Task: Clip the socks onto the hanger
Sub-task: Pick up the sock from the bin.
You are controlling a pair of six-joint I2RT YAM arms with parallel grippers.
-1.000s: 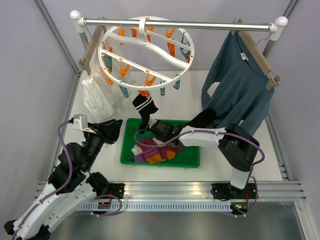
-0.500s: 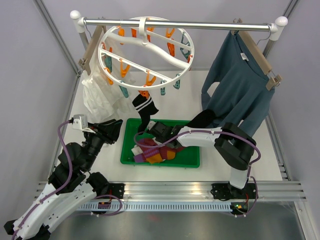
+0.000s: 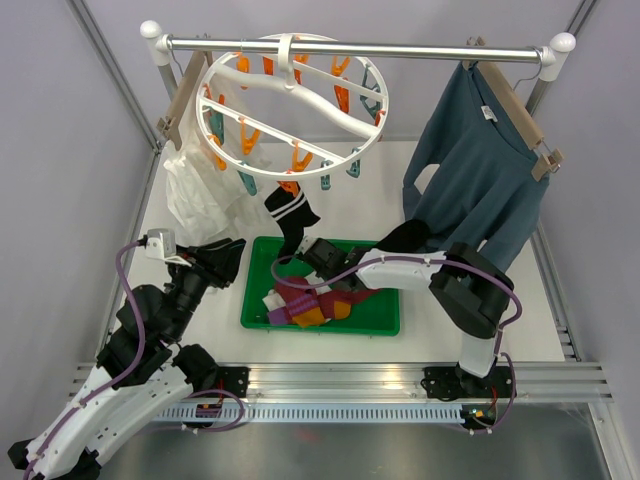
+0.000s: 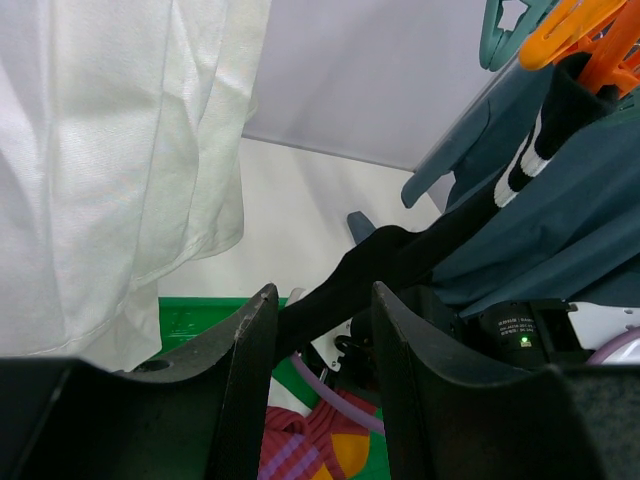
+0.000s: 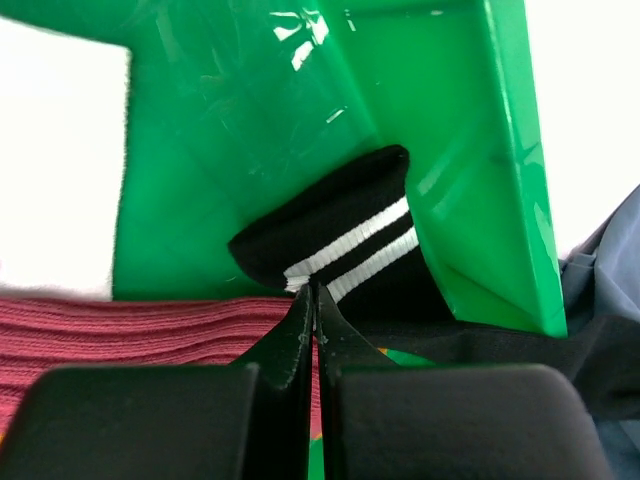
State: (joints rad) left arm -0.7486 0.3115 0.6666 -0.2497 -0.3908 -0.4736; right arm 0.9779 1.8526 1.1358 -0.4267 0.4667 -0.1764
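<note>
The round white hanger (image 3: 296, 92) with orange and teal clips hangs from the rail. One black white-striped sock (image 3: 290, 213) (image 4: 537, 152) dangles from an orange clip (image 4: 580, 22). More socks lie in the green tray (image 3: 392, 326): a maroon-and-orange one (image 3: 312, 306) (image 5: 140, 325) and a second black striped sock (image 5: 340, 225). My right gripper (image 3: 300, 266) (image 5: 315, 290) is low in the tray, shut with its tips pinching the edge of that striped sock's cuff. My left gripper (image 3: 226, 254) (image 4: 322, 295) hovers left of the tray, open, holding nothing.
A teal-blue shirt (image 3: 485, 180) hangs at the right of the rail (image 3: 400, 47), its hem near my right arm. A white sheer garment (image 3: 200, 195) (image 4: 120, 150) hangs at the left, close to my left gripper. The tray's tall green wall (image 5: 500, 150) stands right of my right fingers.
My right gripper slid a little left in the tray and went from open to shut at the striped sock's cuff. The left arm has not moved.
</note>
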